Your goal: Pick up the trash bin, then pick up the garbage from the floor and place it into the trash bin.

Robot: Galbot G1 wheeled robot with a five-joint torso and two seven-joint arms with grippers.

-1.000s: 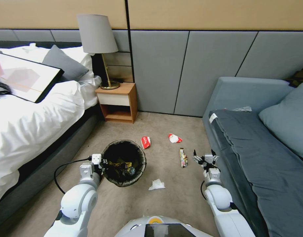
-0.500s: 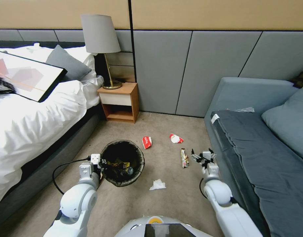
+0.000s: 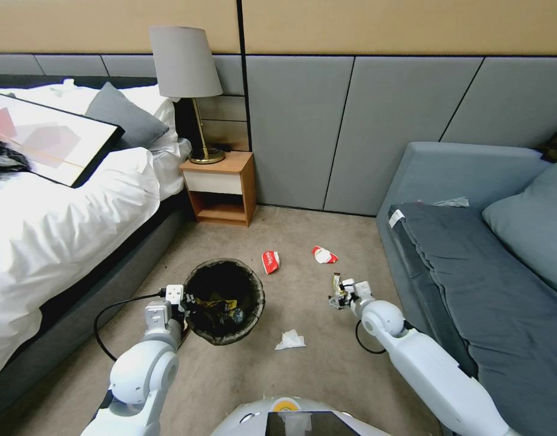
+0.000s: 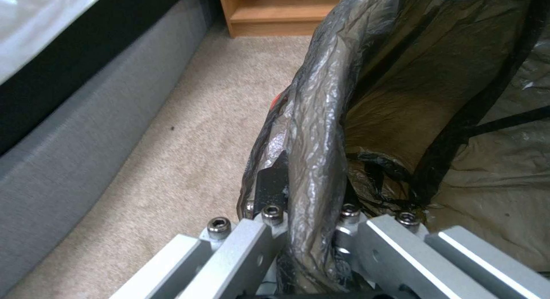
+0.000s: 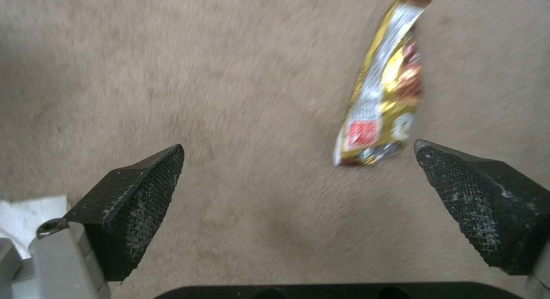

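Observation:
The trash bin (image 3: 225, 327), lined with a black bag, hangs just off the carpet. My left gripper (image 3: 184, 303) is shut on its left rim. In the left wrist view the fingers (image 4: 274, 185) clamp the liner-covered rim (image 4: 315, 118). Garbage lies on the carpet: a gold snack wrapper (image 3: 336, 280), two red-and-white packets (image 3: 269, 261) (image 3: 322, 255) and crumpled white paper (image 3: 289, 340). My right gripper (image 3: 339, 298) is open, low over the near end of the wrapper. In the right wrist view the wrapper (image 5: 381, 105) lies just beyond the open gripper (image 5: 298, 157), nearer one fingertip (image 5: 453, 170).
A bed (image 3: 60, 218) runs along the left and a grey sofa (image 3: 472, 272) along the right. A wooden nightstand (image 3: 221, 188) with a lamp (image 3: 187, 66) stands against the padded wall. Open carpet lies between them.
My right arm has swung left and down, bringing the open gripper from beside the sofa to the gold wrapper. The left gripper still holds the bin. The view shifted slightly.

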